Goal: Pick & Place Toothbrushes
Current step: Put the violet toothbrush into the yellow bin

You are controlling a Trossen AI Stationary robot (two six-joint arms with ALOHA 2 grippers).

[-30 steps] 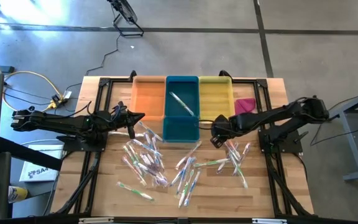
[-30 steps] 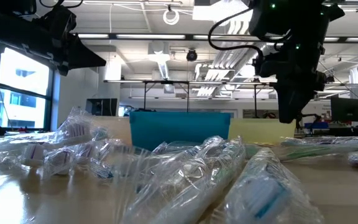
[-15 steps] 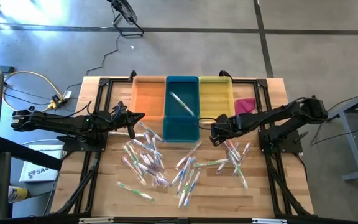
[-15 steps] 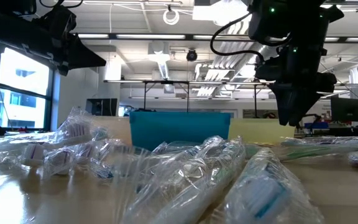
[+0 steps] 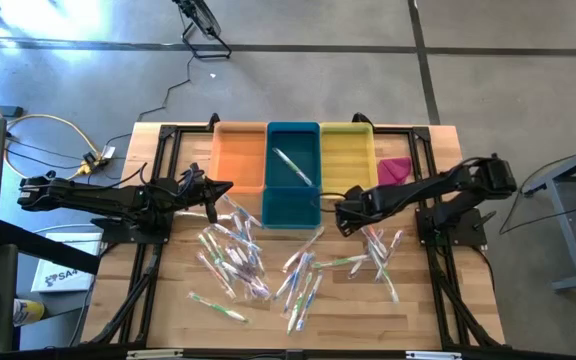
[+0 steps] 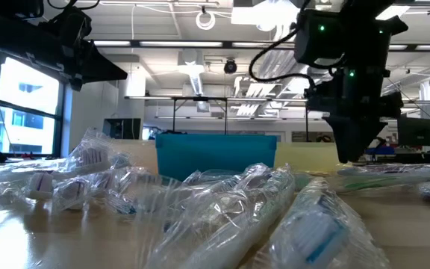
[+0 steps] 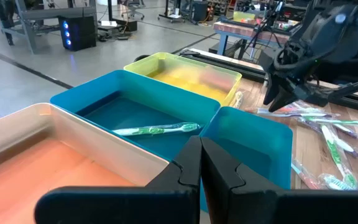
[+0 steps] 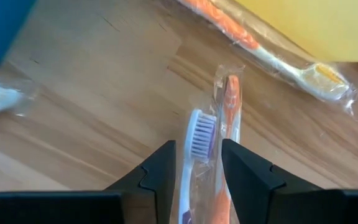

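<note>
Many toothbrushes in clear wrappers lie flat on the wooden table, in one heap [image 5: 236, 252] and a looser group [image 5: 376, 250]. One green toothbrush [image 7: 157, 129] lies in the blue tray [image 5: 293, 200]. My right gripper [image 5: 342, 220] hovers open, pointing down, just in front of the yellow tray. In the right wrist view its fingers stand on either side of a wrapped toothbrush's white-bristled head [image 8: 199, 138] without touching it, and an orange-handled one [image 8: 231, 102] lies beside that. My left gripper [image 7: 199, 160] is shut and empty, held above the table by the orange tray's near left corner [image 5: 230, 188].
Orange [image 5: 238, 155], blue and yellow [image 5: 347, 152] trays stand side by side at the table's far edge. A pink cloth [image 5: 394, 169] lies right of the yellow tray. Another wrapped toothbrush [image 8: 278, 57] lies along the yellow tray's wall. Bare wood shows near the front edge.
My right gripper has moved a little toward the table's left and sunk lower toward the toothbrushes in front of the yellow tray, turning slightly about its own axis. The left arm and the toothbrushes have kept still.
</note>
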